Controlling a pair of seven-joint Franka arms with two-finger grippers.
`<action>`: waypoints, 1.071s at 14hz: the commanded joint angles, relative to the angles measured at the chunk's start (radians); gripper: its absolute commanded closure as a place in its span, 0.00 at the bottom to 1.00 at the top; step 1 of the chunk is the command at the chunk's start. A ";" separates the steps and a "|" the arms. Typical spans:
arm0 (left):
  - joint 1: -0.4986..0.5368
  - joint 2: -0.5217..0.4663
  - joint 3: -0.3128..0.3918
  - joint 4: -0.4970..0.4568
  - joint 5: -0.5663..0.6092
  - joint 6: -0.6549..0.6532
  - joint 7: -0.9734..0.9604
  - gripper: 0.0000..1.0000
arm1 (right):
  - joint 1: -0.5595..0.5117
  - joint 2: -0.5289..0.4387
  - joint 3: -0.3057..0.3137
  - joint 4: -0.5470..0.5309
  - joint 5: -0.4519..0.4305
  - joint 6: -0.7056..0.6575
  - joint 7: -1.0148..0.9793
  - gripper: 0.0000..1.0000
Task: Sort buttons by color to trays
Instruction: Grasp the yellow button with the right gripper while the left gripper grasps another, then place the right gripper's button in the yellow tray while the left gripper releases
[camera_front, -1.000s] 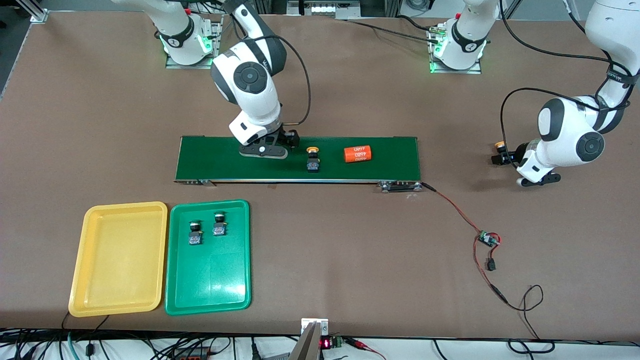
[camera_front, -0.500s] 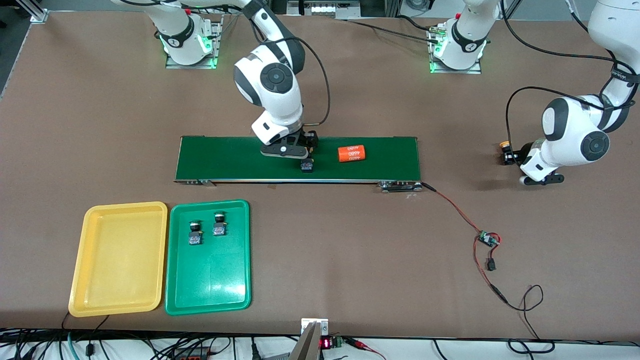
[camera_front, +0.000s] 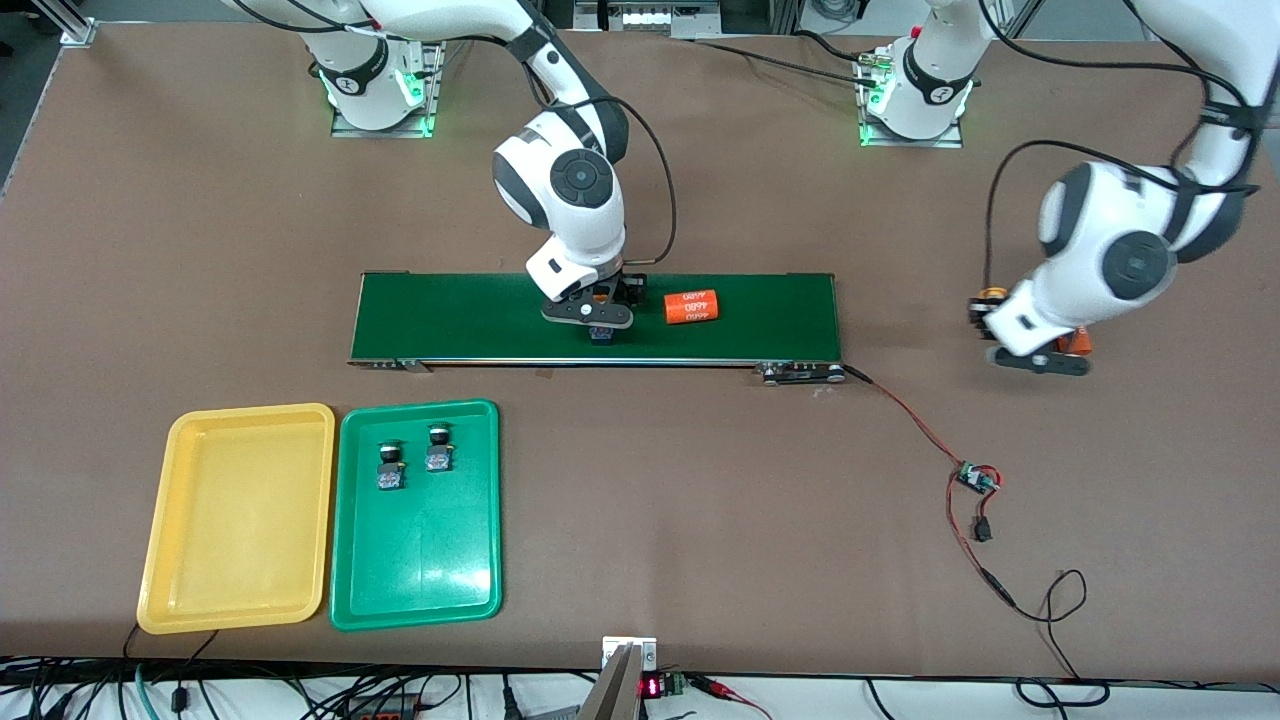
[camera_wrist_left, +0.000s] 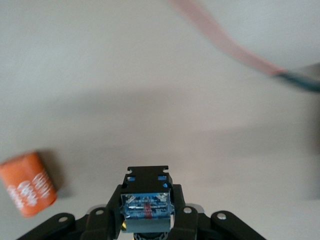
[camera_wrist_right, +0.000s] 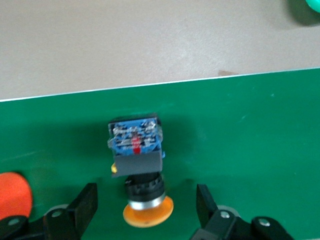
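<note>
The right pincer (camera_wrist_right: 145, 210), released, straddles the yellow-capped black push-button switch (camera_wrist_right: 137, 165) lying lengthwise between its fingers on the dark-green conveyor belt (camera_front: 450, 320), while the left pincer (camera_wrist_left: 147, 225) stays clenched on another black switch (camera_wrist_left: 147, 197).

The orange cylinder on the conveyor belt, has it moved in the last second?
Yes. The orange cylinder has travelled along the conveyor belt toward the right arm's end of the table, away from the belt's motor end.

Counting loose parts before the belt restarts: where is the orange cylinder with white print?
In the front view the orange cylinder lies on the conveyor belt, beside the right gripper, toward the left arm's end.
</note>
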 joint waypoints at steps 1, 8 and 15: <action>-0.053 -0.015 -0.069 0.074 -0.002 -0.023 -0.009 1.00 | -0.002 0.037 -0.007 0.030 -0.047 0.002 0.011 0.26; -0.253 0.074 -0.069 0.103 -0.191 0.013 -0.153 1.00 | -0.082 0.000 -0.010 0.044 -0.063 -0.020 -0.074 0.95; -0.336 0.175 -0.064 0.168 -0.179 0.016 -0.407 0.98 | -0.372 -0.055 -0.010 0.148 -0.061 -0.194 -0.408 0.94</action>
